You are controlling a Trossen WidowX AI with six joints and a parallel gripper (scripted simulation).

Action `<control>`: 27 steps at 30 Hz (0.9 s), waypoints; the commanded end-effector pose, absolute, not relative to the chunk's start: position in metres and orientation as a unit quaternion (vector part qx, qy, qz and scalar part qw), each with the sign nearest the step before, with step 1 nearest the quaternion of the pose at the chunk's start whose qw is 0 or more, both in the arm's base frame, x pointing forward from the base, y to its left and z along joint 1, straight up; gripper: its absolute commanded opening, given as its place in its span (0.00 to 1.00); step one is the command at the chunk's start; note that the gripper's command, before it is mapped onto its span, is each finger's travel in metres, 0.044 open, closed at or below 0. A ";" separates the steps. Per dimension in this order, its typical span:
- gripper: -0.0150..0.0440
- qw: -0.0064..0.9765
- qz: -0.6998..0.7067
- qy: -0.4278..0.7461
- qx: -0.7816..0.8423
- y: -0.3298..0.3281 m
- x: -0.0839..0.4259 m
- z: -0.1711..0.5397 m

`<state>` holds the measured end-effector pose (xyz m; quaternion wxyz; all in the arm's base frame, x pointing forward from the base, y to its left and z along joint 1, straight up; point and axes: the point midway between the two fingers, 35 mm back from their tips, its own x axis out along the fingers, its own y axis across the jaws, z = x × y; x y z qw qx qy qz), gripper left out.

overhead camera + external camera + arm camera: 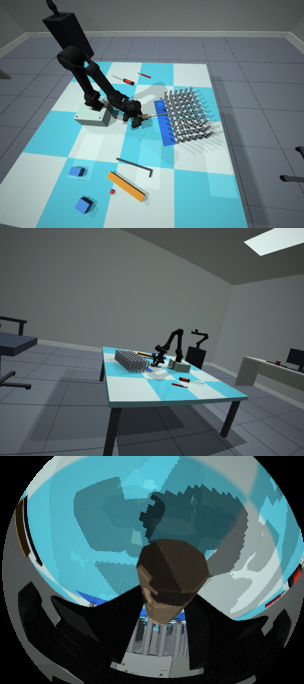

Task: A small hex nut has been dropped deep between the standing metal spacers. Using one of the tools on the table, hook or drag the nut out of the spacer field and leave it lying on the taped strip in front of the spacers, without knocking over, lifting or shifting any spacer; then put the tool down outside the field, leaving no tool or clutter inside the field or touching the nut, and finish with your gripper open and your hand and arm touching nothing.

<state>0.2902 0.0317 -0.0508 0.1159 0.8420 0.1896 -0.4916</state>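
My gripper (140,117) (166,589) is shut on the brown handle (144,117) (172,568) of a thin metal tool, low in front of the spacers. The tool's shaft (157,115) reaches across the blue taped strip (168,138) to the front row of the spacer field. Whether its tip is between spacers is unclear. The grey metal spacers (165,95) (132,364) (162,642) stand in a dense block behind the strip. The hex nut cannot be made out in any view.
A black hooked rod (135,164), an orange bar (126,186), a red cube (112,191) and two blue blocks (75,171) (83,205) lie at the near side. Two red-handled tools (128,81) (145,75) lie at the far side. The arm's base block (92,121) is left of the gripper.
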 end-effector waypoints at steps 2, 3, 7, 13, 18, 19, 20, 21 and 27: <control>0.25 0.117 -0.490 0.192 0.842 0.031 0.287 -0.050; 0.25 0.117 -0.490 0.192 0.842 0.030 0.287 -0.050; 0.25 0.117 -0.490 0.192 0.842 0.029 0.284 -0.050; 0.25 0.117 -0.490 0.192 0.842 0.027 0.281 -0.051; 0.25 0.117 -0.490 0.192 0.842 0.026 0.277 -0.051; 0.25 0.117 -0.490 0.192 0.842 0.025 0.277 -0.051; 0.25 0.117 -0.490 0.192 0.842 0.025 0.276 -0.051; 0.25 0.117 -0.490 0.192 0.842 0.025 0.275 -0.051; 0.25 0.117 -0.490 0.192 0.842 0.023 0.271 -0.051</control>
